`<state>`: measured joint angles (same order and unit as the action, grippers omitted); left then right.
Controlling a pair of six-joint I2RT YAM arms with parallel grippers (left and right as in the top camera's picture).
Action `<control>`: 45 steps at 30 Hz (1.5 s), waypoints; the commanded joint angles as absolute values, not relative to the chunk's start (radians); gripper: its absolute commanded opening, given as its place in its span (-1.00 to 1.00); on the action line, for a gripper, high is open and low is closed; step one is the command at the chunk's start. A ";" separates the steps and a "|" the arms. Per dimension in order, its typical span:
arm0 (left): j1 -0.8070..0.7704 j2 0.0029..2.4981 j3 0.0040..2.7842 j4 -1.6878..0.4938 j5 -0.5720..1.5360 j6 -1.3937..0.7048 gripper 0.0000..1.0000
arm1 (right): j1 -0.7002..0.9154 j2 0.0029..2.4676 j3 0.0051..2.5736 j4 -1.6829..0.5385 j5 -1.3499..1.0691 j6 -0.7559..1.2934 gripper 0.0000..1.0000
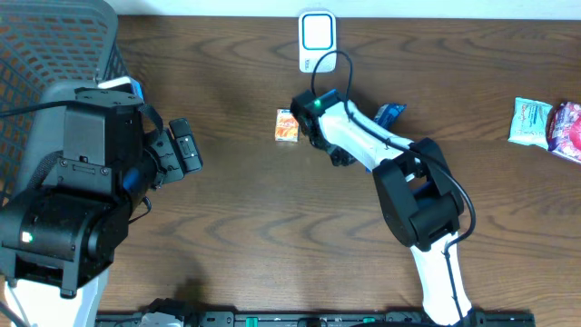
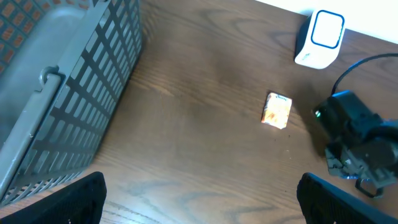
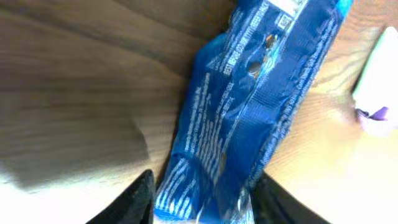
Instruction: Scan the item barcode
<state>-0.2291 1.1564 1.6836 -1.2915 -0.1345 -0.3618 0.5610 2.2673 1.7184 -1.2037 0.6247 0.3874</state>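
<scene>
A blue snack packet [image 3: 249, 112] is held in my right gripper above the wooden table, its far end poking out beside my right arm [image 1: 390, 113]. In the right wrist view my right gripper [image 3: 202, 205] is closed on the packet's near end. The white barcode scanner [image 1: 317, 41] stands at the table's far edge. My left gripper [image 2: 202, 199] hangs wide open over bare wood with nothing between its fingers, left of the middle [image 1: 186, 150].
A small orange packet [image 1: 287, 125] lies just left of the right arm's wrist [image 2: 277, 110]. A grey wire basket [image 1: 54, 45] fills the far left corner. Two more snack packets [image 1: 531, 121] lie at the far right.
</scene>
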 commanded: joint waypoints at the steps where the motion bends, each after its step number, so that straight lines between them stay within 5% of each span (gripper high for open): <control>1: -0.224 1.156 1.686 -1.295 -0.146 -0.349 0.96 | 0.493 2.223 1.870 -1.232 0.472 0.414 0.09; 6: -0.224 1.156 1.686 -1.295 -0.146 -0.349 0.96 | 0.316 2.220 2.028 -1.272 0.087 0.308 0.50; 8: -0.224 1.156 1.686 -1.295 -0.146 -0.349 0.96 | 0.241 2.220 2.034 -1.287 -0.052 0.282 0.97; 18: -0.224 1.156 1.686 -1.298 -0.146 -0.349 0.96 | -0.059 2.223 1.874 -1.392 -0.427 -0.036 0.96; 23: -0.224 1.156 1.686 -1.298 -0.146 -0.349 0.96 | -0.106 2.223 1.713 -1.246 -0.628 -0.057 0.72; 25: -0.224 1.156 1.686 -1.298 -0.146 -0.349 0.96 | -0.101 2.223 1.673 -1.219 -0.727 -0.107 0.47; 29: -0.224 1.156 1.686 -1.298 -0.146 -0.349 0.96 | -0.083 2.207 1.721 -1.217 -0.601 -0.012 0.45; 34: -0.224 1.156 1.686 -1.298 -0.146 -0.349 0.96 | -0.014 2.117 1.888 -1.337 -0.167 0.210 0.45; 45: -0.224 1.156 1.686 -1.298 -0.146 -0.349 0.96 | 0.340 2.133 1.892 -1.314 0.318 0.423 0.22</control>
